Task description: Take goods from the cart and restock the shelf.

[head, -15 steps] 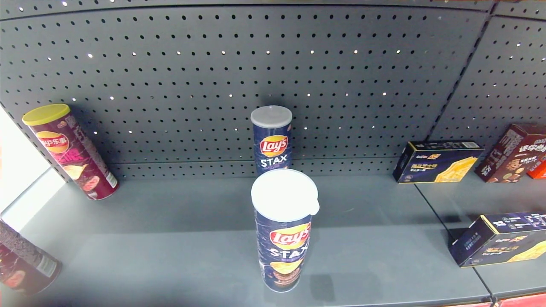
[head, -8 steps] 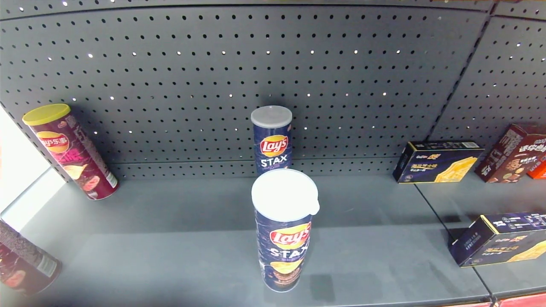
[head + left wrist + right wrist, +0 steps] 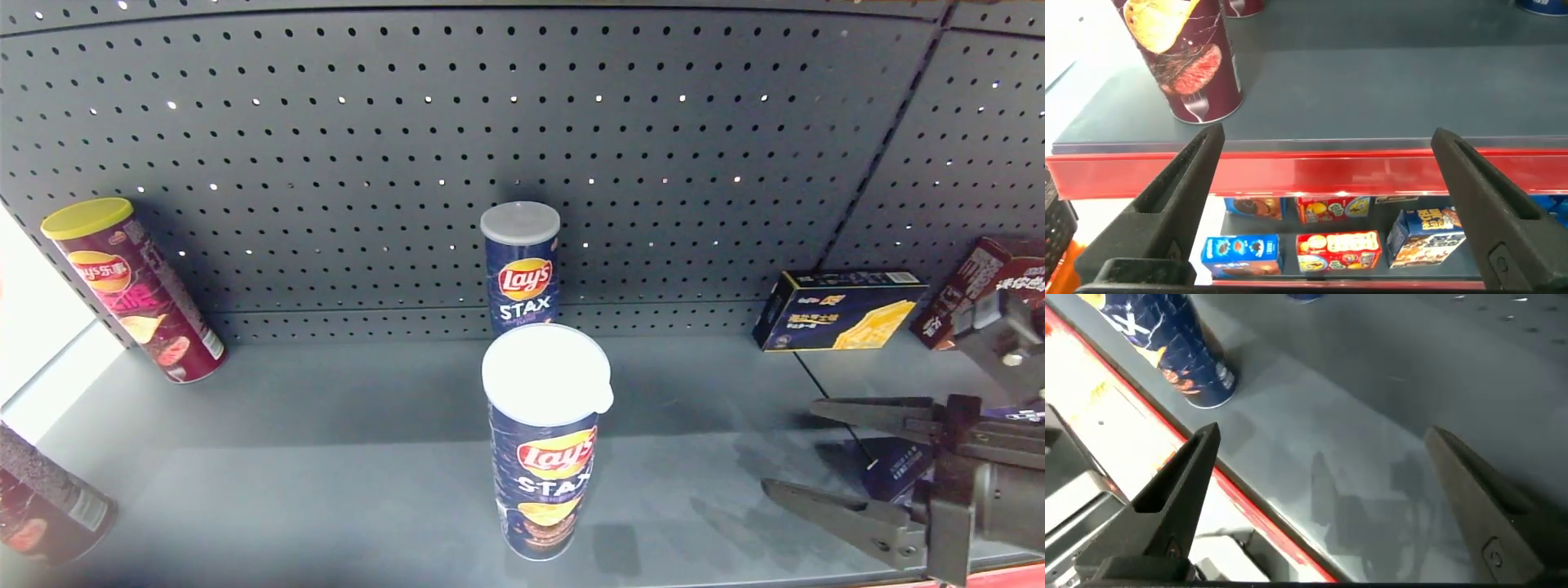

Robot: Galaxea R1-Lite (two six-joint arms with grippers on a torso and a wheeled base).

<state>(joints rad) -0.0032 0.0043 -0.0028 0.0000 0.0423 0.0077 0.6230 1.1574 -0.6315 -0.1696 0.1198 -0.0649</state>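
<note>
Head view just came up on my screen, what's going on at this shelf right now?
Nothing is held right now. The right gripper is open and empty over the front right of the shelf, to the right of the front blue can and apart from it. The left gripper, also open and empty, sits before the shelf's red edge near a maroon can. A second blue can stands upright behind the first.

Dark grey two-finger right gripper [image 3: 788, 446] at 4 o'clock in the head view, fingers [image 3: 865, 412] spread wide apart, tips directed toward 9 o'clock, black wrist housing [image 3: 992, 490] directly behind at 3 o'clock, dark grey two-finger left gripper [image 3: 1328, 139] likewise spread wide.
</note>
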